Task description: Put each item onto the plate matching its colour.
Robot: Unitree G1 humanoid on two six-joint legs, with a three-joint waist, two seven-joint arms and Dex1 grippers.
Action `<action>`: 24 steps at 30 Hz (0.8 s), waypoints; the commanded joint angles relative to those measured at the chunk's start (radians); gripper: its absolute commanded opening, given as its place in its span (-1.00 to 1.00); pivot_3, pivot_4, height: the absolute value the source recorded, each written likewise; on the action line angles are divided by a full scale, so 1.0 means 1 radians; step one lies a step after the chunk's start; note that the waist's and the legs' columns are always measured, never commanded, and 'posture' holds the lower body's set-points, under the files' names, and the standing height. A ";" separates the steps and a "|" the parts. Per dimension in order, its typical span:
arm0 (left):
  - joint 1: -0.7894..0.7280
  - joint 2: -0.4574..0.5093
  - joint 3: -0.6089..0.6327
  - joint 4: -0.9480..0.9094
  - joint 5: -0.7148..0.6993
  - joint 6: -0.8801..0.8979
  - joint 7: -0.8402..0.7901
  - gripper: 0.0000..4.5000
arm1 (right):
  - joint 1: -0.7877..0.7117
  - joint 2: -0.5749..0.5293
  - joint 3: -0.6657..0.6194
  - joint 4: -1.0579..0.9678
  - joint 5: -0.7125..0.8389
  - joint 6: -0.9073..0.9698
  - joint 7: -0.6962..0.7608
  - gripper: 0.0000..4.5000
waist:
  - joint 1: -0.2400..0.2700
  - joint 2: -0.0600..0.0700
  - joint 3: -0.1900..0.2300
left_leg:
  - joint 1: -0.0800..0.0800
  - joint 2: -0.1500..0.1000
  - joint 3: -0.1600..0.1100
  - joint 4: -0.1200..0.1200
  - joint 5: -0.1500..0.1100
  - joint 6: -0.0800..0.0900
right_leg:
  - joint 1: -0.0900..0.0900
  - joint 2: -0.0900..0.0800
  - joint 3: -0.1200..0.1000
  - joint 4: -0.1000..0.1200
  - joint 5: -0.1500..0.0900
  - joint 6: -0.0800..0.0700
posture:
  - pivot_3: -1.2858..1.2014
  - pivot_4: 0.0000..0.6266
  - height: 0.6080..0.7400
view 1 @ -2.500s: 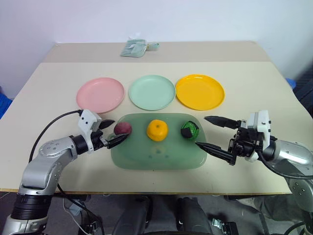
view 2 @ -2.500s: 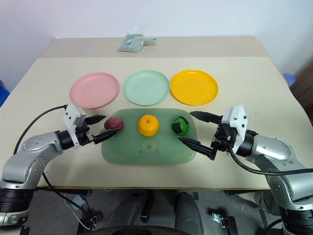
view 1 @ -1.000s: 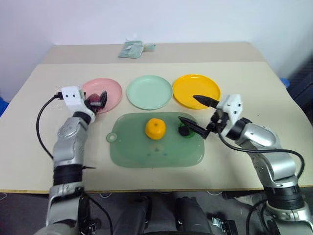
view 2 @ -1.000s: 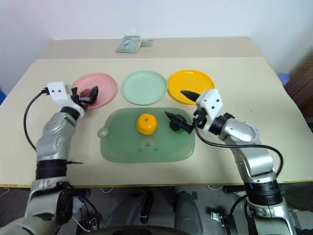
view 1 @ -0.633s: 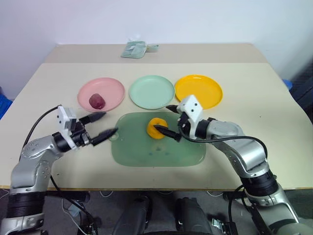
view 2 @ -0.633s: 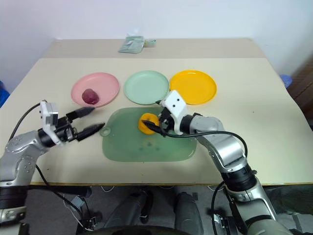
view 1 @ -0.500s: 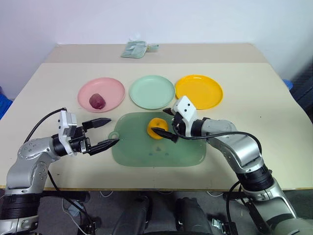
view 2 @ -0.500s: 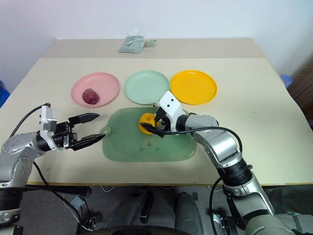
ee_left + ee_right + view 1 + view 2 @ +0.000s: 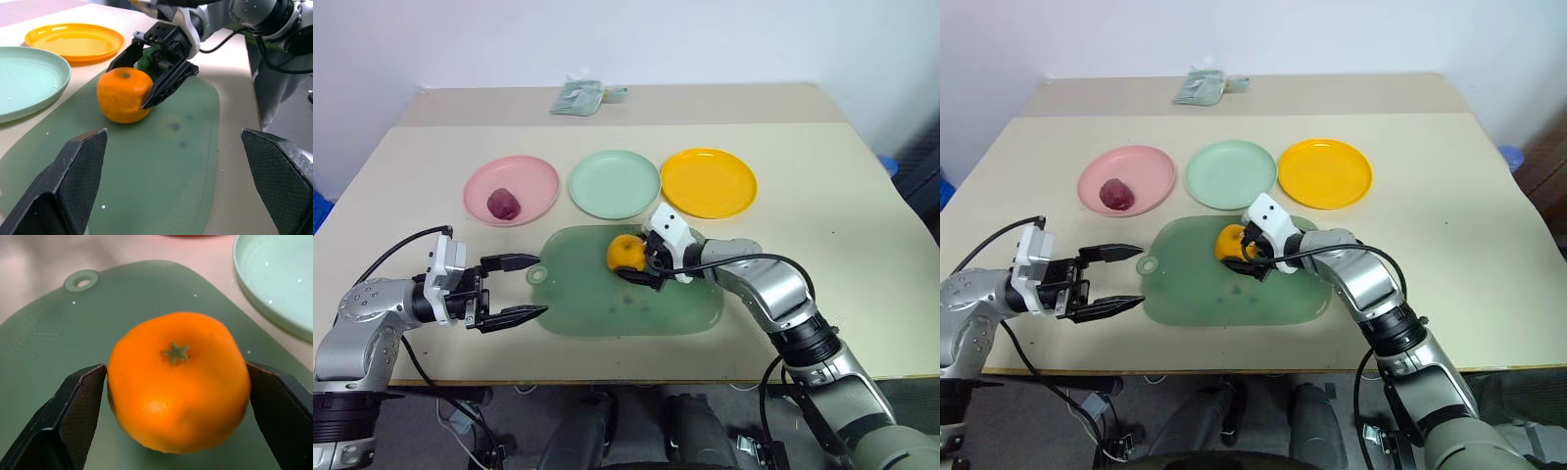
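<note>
On the green tray [image 9: 607,308], the orange fruit [image 9: 626,254] sits between the right end effector's [image 9: 640,264] wide-spread fingers

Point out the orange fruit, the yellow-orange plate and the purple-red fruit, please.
orange fruit [image 9: 178,382]: right wrist view, middle of its skin, below the stem.
yellow-orange plate [image 9: 709,182]: left eye view, bare centre.
purple-red fruit [image 9: 502,204]: left eye view, its middle, on the pink plate [image 9: 533,176].

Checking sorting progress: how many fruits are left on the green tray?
2: the orange fruit mid-tray, and the green fruit just to the right of it, mostly hidden by the right gripper. The purple fruit lies on the pink plate.
</note>
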 commanded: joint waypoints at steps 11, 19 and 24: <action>0.033 -0.106 -0.001 -0.098 0.039 0.016 0.272 1.00 | -0.137 0.064 -0.185 -0.009 0.052 0.023 -0.047 0.44 | 0.001 0.000 0.000 | 0.000 0.000 0.000 0.000 0.000 -0.001 | 0.000 0.000 0.000 0.000 0.001 0.000 | 0.03 -0.52 1.00; -0.002 -0.198 -0.053 -0.171 0.091 0.049 0.463 1.00 | -0.388 0.045 -0.330 0.501 -0.063 -0.301 -0.167 0.44 | 0.003 0.000 0.000 | 0.000 0.000 0.000 0.000 0.001 -0.002 | -0.001 0.002 0.001 0.001 0.002 -0.002 | 0.03 -0.52 1.00; -0.011 -0.198 -0.047 -0.194 0.100 0.073 0.521 1.00 | -0.497 0.051 -0.356 0.920 -0.123 -0.587 -0.178 0.44 | -0.011 0.000 0.000 | 0.000 0.000 0.001 -0.001 0.005 -0.006 | 0.003 0.001 0.002 0.001 0.002 -0.002 | 0.03 -0.52 1.00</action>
